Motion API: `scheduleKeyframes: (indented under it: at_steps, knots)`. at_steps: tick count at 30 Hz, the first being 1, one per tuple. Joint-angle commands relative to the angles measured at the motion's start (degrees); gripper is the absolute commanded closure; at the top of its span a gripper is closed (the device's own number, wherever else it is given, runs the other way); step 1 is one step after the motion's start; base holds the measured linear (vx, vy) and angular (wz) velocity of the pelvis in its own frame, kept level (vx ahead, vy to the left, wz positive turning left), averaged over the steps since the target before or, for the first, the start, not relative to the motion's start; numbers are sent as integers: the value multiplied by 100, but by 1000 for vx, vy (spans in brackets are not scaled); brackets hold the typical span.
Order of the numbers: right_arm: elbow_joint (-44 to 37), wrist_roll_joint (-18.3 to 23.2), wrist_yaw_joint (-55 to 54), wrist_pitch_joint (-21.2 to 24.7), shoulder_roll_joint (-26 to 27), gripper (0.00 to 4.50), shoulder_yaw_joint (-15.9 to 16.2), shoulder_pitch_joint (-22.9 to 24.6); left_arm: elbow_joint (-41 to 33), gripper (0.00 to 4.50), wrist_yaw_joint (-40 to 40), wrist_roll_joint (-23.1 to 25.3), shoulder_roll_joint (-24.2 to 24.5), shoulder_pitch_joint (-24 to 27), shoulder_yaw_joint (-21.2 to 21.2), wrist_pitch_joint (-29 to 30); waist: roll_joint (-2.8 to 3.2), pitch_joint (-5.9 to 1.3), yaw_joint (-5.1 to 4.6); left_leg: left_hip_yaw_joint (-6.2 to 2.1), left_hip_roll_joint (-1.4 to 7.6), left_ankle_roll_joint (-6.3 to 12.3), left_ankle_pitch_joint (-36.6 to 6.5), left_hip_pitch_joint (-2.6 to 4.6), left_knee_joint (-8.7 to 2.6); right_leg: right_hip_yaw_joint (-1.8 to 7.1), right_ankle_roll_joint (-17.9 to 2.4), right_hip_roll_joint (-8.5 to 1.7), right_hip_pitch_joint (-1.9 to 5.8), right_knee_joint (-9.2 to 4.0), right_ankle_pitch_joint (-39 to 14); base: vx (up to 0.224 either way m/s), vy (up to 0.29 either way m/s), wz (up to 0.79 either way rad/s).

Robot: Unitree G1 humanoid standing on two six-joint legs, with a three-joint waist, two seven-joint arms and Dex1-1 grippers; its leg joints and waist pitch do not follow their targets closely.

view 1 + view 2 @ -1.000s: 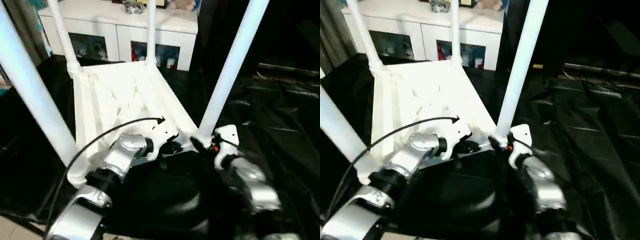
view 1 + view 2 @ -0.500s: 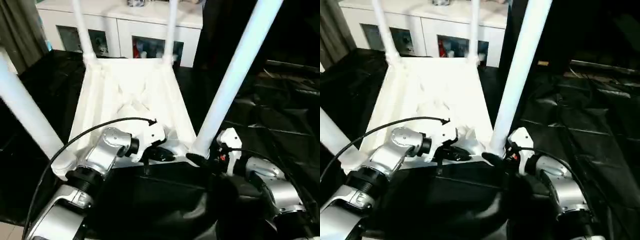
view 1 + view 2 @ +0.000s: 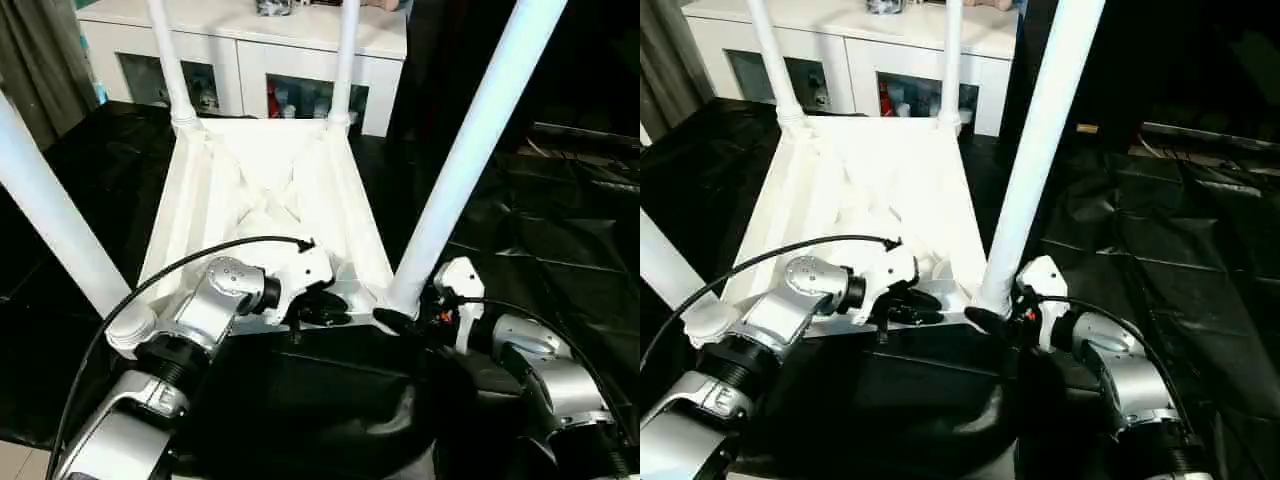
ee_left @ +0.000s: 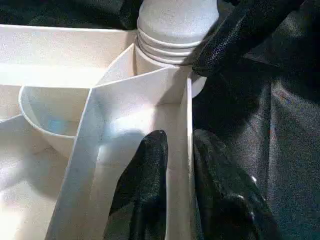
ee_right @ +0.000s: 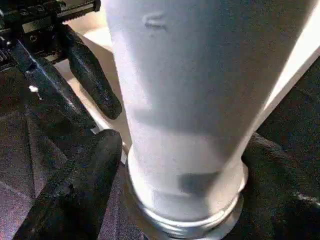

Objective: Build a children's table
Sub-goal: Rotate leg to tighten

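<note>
The white children's table lies upside down on the black cover, its ribbed underside (image 3: 265, 190) facing up. All four legs stand in their corner sockets: two far ones (image 3: 168, 60) (image 3: 345, 50), a near left one (image 3: 50, 220) and a near right one (image 3: 460, 170). My left gripper (image 3: 320, 308) is shut on the thin near rim (image 4: 186, 115) of the top, one finger (image 4: 152, 160) on each side of the wall. My right gripper (image 3: 400, 320) grips the base of the near right leg (image 5: 185, 100), with a finger (image 5: 90, 175) on either side just above the socket.
A white cabinet with glass doors (image 3: 250, 60) stands just behind the table's far end. Wrinkled black cover (image 3: 540, 200) spreads out to the right. A grey curtain (image 3: 40, 60) hangs at the far left. A black cable (image 3: 200, 255) arcs over my left wrist.
The table has swung a little with both grippers on it and now lies squarer to me. The view has also tilted. Both grips are unchanged.
</note>
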Motion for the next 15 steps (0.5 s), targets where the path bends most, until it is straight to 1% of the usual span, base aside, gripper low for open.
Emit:
scheduleKeyframes:
  at_steps: [1,2,3,4,5,7,8,9,10,12,13,15]
  knots:
    - [-106,-22,117,-49,45,86,201,-7,220,390,-21,204,10,124,-301,192,0,-261,-16,-84,227,280,-1180,66,-344,172,-1341,-268,227,-299,-692,0,0,0]
    - [-104,-23,117,-50,46,86,202,-8,218,390,-22,204,11,124,-301,193,-3,-258,-19,-83,224,277,-1191,65,-345,172,-1335,-268,227,-303,-713,0,0,0]
    - [-7,-115,6,-65,73,86,211,-83,234,395,-36,201,13,125,-301,197,-15,-261,-17,-84,227,278,-1183,68,-345,172,-1332,-270,227,-302,-716,0,0,0]
    - [15,-136,-13,-71,83,86,219,-103,225,407,-74,197,23,128,-313,221,-7,-261,-26,-85,224,270,-1151,62,-346,171,-1339,-267,227,-294,-693,0,0,0]
    - [36,-150,-25,-77,96,86,227,-123,212,407,-115,188,32,130,-321,237,-6,-259,-31,-84,227,262,-1166,68,-348,171,-1341,-267,221,-295,-701,0,0,0]
    - [72,-171,-51,-76,114,86,234,-155,210,428,-126,164,29,127,-306,275,-9,-255,-40,-86,223,245,-1200,59,-352,171,-1334,-272,230,-299,-757,0,0,0]
    - [83,-170,-57,-61,122,86,238,-167,195,439,-124,157,35,133,-304,302,-47,-255,-54,-83,221,246,-1215,60,-351,171,-1327,-270,230,-307,-805,0,0,0]
    - [73,-164,-51,-53,124,86,242,-162,179,439,-132,157,44,141,-309,309,-29,-253,-47,-87,224,242,-1227,65,-353,172,-1329,-277,227,-303,-840,0,0,0]
    - [107,-161,-57,-49,139,86,240,-182,191,445,-95,150,30,133,-288,330,-25,-248,-50,-83,225,239,-1263,67,-353,178,-1316,-278,223,-314,-896,0,0,0]
    - [133,-166,-50,-60,149,115,254,-192,172,450,-83,144,38,136,-294,357,-21,-252,-52,-88,228,236,-1280,67,-357,177,-1310,-280,223,-315,-923,0,0,0]
    - [147,-174,-58,-81,152,115,258,-194,161,450,-60,142,43,141,-294,350,-24,-250,-58,-87,227,234,-1276,70,-357,176,-1315,-276,221,-313,-917,0,0,0]
    - [147,-182,-62,-96,158,131,258,-191,147,450,-53,142,52,148,-296,344,-19,-252,-49,-85,225,240,-1258,72,-352,179,-1312,-278,221,-314,-905,0,0,0]
